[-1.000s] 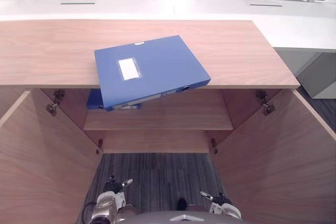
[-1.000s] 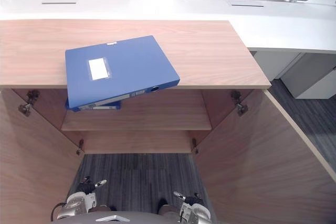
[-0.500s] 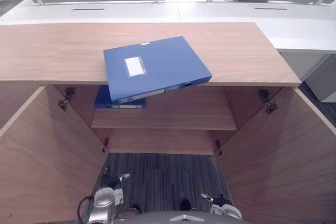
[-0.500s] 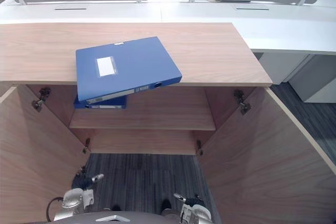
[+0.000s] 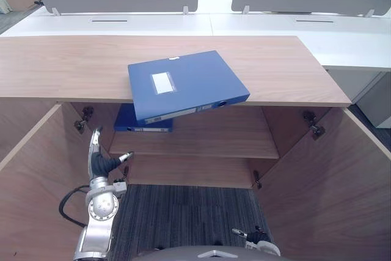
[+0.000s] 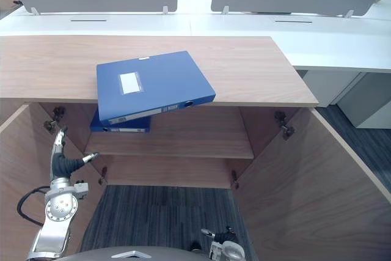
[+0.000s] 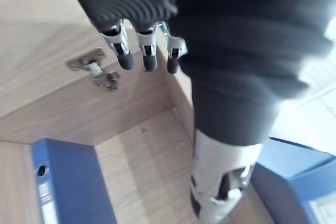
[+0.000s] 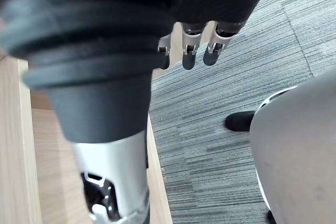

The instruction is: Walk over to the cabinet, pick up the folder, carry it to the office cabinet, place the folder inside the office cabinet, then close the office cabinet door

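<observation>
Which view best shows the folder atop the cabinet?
Left eye view: the whole folder lies on the cabinet top, a corner overhanging the front. Right eye view matches; left wrist view catches blue edges, the right carpet.

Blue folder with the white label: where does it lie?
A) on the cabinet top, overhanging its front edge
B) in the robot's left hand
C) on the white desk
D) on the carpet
A: the blue folder rests on the cabinet top, one corner past its edge.

Two blue folders: top folder (image 5: 186, 84), shelf folder (image 5: 125, 119). One cabinet (image 5: 275, 65) has two open doors (image 5: 330, 187) and four hinges (image 5: 311, 123).
</observation>
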